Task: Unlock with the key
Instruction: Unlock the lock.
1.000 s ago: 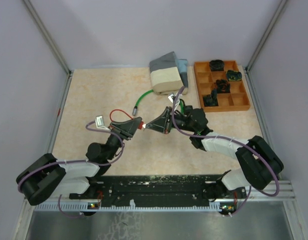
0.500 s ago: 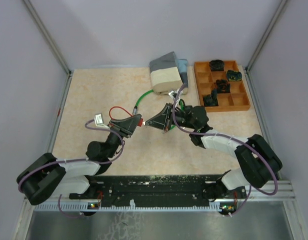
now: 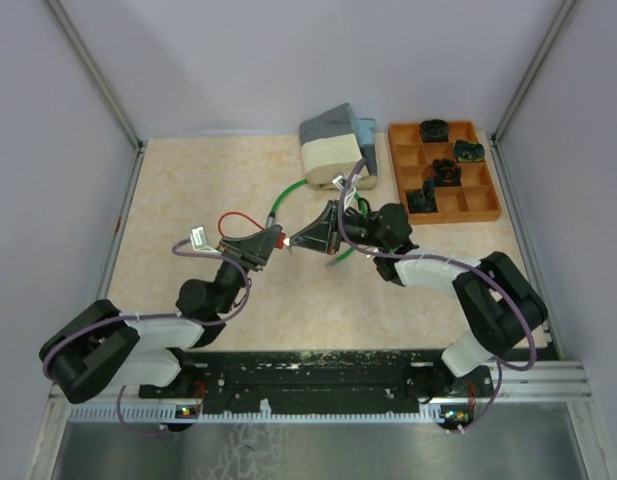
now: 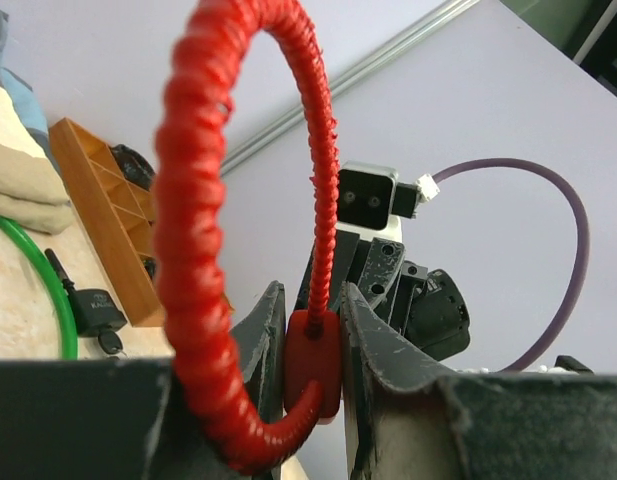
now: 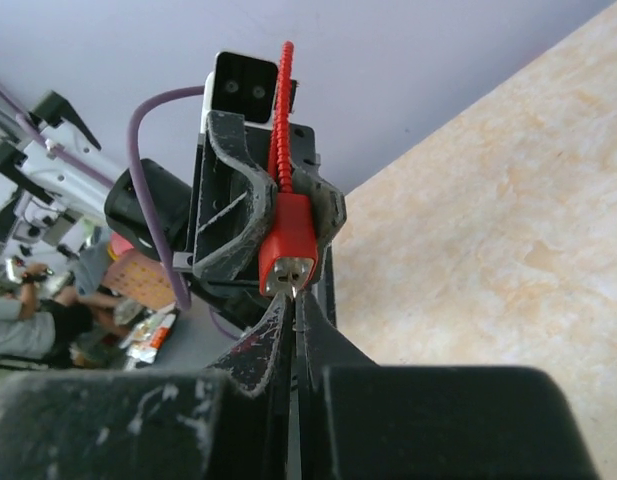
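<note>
About the same since earlier frame: gap between right gripper [image 5: 293, 318] and left gripper [image 4: 313, 345]. Clamped mid-air in left jaws, set narrow: red-bodied cable lock with coiled loop [image 5: 288, 240], keyway [image 5: 290, 270] faced rightward. Right gripper pinched fully together at keyway; key blade not discernible. Axial alignment to be verified before insertion; rotation only after full seating.

Top camera: fixed high behind the arm bases, looking down and forward over the whole table [image 3: 168, 190] from far off. Left wrist camera: very close, sighting along its own fingers [image 4: 383, 365] toward the right arm [image 4: 428, 310]. Right wrist camera: equally close, facing back at the left gripper [image 5: 286, 235]. All three share the red lock [image 3: 279, 240] mid-table.
</note>
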